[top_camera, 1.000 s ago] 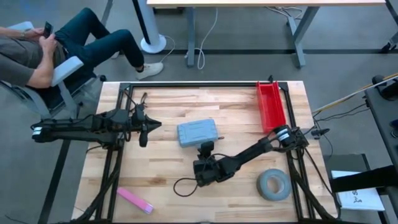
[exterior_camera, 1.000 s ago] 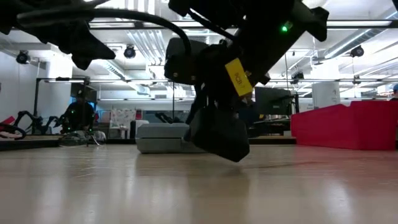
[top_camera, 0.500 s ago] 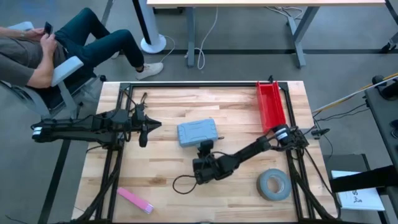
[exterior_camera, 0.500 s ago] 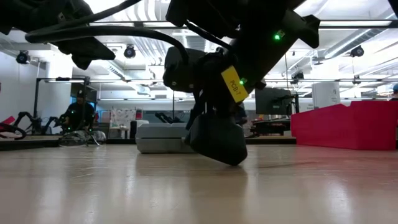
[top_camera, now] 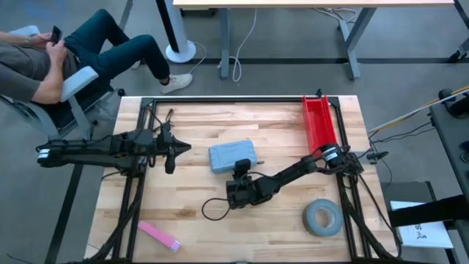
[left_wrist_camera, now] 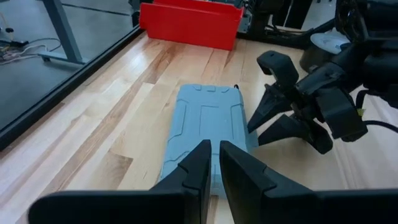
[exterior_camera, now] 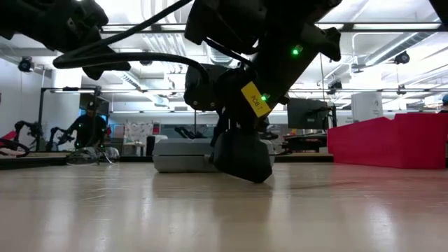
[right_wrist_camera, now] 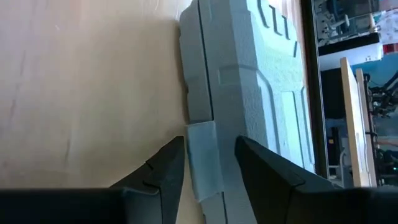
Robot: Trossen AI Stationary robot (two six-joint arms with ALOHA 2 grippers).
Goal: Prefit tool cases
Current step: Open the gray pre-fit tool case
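We log: case [top_camera: 234,155] closed, mid-table. Right gripper [right_wrist_camera: 208,163] at its near edge, fingers apart astride latch tab [right_wrist_camera: 204,158]. Left gripper [left_wrist_camera: 214,163] left of case, fingers nearly together, empty.

Blue-grey tool case [top_camera: 234,155], red bin [top_camera: 319,123], grey tape roll [top_camera: 322,218], pink bar [top_camera: 159,236]

The tool case [top_camera: 234,155] is 1 blue-grey rectangular plastic box with rounded corners, lying flat and closed near the middle of the wooden table, slightly skewed to the table's edges. Its lid carries raised moulded ribs [left_wrist_camera: 210,127]. A small latch tab [right_wrist_camera: 204,159] juts from 1 edge, apparently unfastened, though the close view shows little.
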